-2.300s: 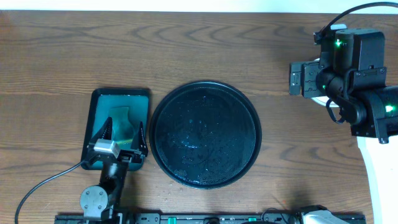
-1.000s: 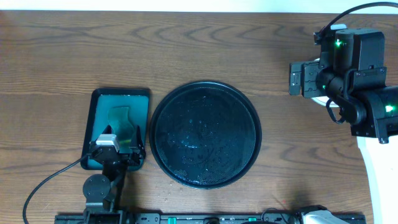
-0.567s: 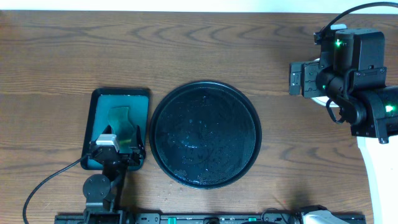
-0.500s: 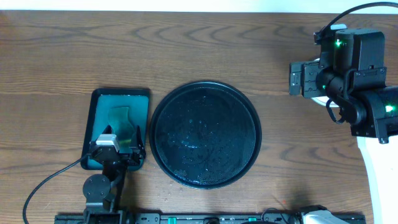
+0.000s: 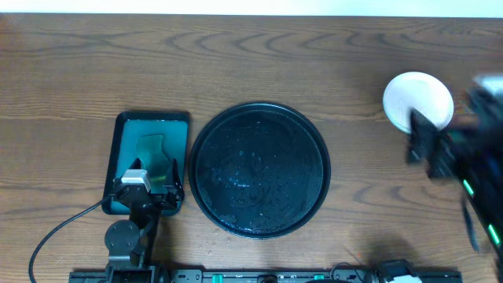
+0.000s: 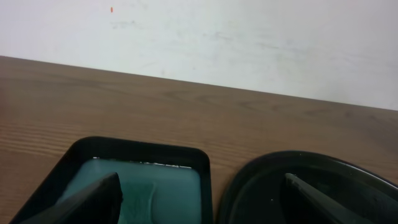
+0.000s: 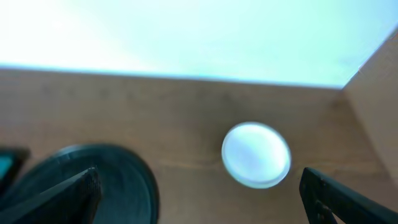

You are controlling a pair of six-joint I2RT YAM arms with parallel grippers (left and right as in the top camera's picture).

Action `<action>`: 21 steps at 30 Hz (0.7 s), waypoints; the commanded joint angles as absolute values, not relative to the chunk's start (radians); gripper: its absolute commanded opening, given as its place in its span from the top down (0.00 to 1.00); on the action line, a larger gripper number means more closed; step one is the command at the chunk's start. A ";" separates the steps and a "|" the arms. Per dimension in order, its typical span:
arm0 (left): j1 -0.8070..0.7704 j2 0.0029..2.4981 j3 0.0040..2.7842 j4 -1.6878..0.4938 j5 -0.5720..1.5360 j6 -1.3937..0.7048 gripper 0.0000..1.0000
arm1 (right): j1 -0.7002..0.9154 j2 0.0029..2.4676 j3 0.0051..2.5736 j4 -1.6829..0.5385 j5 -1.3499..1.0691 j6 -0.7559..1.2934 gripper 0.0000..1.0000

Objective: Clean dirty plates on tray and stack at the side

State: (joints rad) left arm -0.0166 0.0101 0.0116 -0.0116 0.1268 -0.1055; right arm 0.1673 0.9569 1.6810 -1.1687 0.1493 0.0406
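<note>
Item: tray (image 5: 259,169), black, round, centre of desk (image 5: 236,63); speckled surface, no plates on it. Item: white plate (image 5: 417,100), far right, on desk, well apart from tray; top looks clean, cannot tell if others lie beneath. Left end effector (image 6: 202,183): fingers spread, empty, over near end of teal tray (image 5: 126,137) w/ green cloth (image 5: 153,153). Right end effector (image 7: 199,180): spread, empty, blurred, near side of plate. Step: stacking prob. complete. Next: check stack count, park both arms away from plate.

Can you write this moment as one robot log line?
black tray: empty | white plate: off tray, far right | left end effector: open | right end effector: open
</note>
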 commanded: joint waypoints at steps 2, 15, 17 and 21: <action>-0.012 0.005 0.004 -0.059 0.141 -0.110 0.19 | 0.113 0.780 1.654 -1.161 0.161 0.028 0.01; -0.012 0.005 0.004 -0.059 0.141 -0.110 0.19 | 0.071 0.184 0.939 -0.586 0.046 0.050 0.01; -0.012 0.005 0.004 -0.059 0.141 -0.110 0.19 | 0.065 0.128 0.820 -0.496 0.046 0.089 0.01; -0.012 0.005 0.004 -0.059 0.141 -0.110 0.19 | 0.054 0.040 0.633 -0.373 0.020 0.135 0.01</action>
